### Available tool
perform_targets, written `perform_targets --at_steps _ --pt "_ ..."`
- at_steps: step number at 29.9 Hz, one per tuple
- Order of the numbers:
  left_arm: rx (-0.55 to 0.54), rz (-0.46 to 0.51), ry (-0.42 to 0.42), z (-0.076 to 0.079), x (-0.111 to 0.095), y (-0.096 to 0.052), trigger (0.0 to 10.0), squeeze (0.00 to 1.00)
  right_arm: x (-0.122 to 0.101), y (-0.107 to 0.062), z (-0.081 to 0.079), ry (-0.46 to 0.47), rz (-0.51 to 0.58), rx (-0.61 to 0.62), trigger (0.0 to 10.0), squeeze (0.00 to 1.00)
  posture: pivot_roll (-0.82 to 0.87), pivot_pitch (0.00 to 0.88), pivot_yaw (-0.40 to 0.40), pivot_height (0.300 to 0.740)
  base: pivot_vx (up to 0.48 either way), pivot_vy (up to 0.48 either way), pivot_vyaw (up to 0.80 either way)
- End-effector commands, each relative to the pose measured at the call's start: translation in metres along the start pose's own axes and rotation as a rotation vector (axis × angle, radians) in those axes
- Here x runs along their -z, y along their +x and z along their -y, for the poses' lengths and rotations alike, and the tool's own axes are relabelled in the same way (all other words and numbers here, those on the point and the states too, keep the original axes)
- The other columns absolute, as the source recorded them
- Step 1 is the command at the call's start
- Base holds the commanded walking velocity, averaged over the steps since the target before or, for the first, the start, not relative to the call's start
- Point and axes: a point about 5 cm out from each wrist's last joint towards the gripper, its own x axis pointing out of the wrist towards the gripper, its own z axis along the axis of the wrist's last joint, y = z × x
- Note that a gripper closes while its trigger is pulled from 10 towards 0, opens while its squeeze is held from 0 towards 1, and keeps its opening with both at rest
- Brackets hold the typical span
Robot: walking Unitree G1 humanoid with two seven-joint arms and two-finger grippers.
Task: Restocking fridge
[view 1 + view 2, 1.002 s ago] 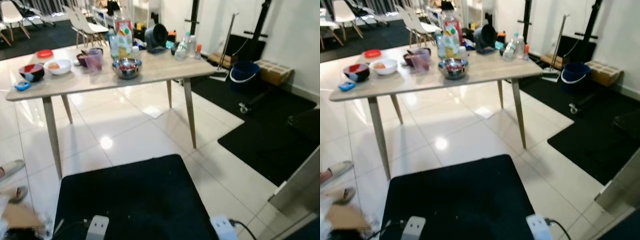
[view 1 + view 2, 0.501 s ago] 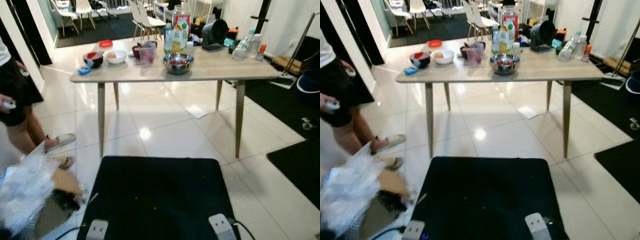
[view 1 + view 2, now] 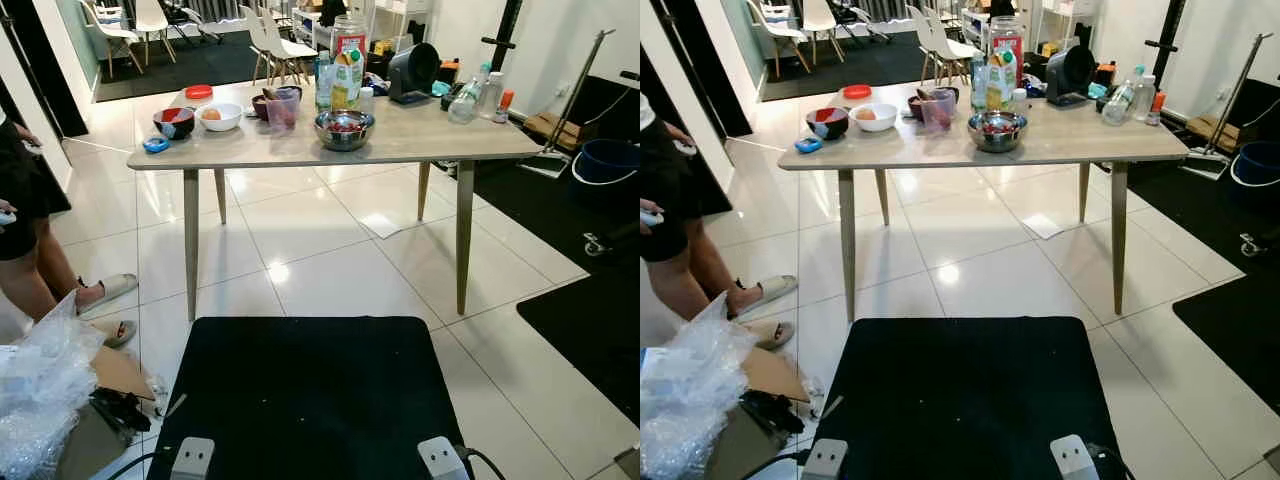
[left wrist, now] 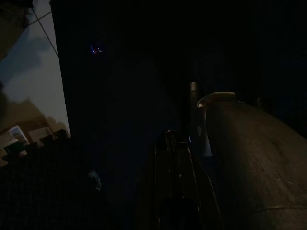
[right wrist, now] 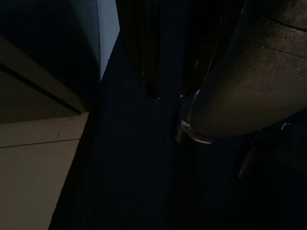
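Pale wood table; white bowl; red-and-dark bowl; black mat; glossy white floor tiles.

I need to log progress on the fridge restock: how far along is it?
Nothing looks done yet. The bottles, the steel bowl and the white bowl all sit on the wooden table ahead. Both arms hang idle, so nothing is in hand. Left: reaching the table, picking items up and carrying them to a fridge.
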Motion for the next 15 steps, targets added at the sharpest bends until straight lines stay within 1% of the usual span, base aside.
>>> perform_targets --at_steps 1,4,15 --pt "-0.01 -0.02 -0.016 -0.0035 0.0046 -0.0012 10.0 0.0 -0.0017 0.0004 -0.0016 0.008 0.002 -0.002 10.0 0.0 -0.04 0.0 0.027 0.74 0.0 0.0 0.0" --pt "-0.009 -0.028 -0.028 -0.0037 0.0066 -0.0015 10.0 0.0 -0.0012 0.0004 -0.0021 0.006 0.001 -0.005 10.0 0.0 -0.04 0.0 0.03 0.74 0.264 0.0 0.0" --pt "0.0 -0.041 -0.008 -0.0016 0.0096 -0.0016 10.0 0.0 0.0028 0.0 -0.0022 -0.001 -0.009 -0.005 10.0 0.0 -0.04 0.0 0.027 0.74 0.268 0.0 0.0"
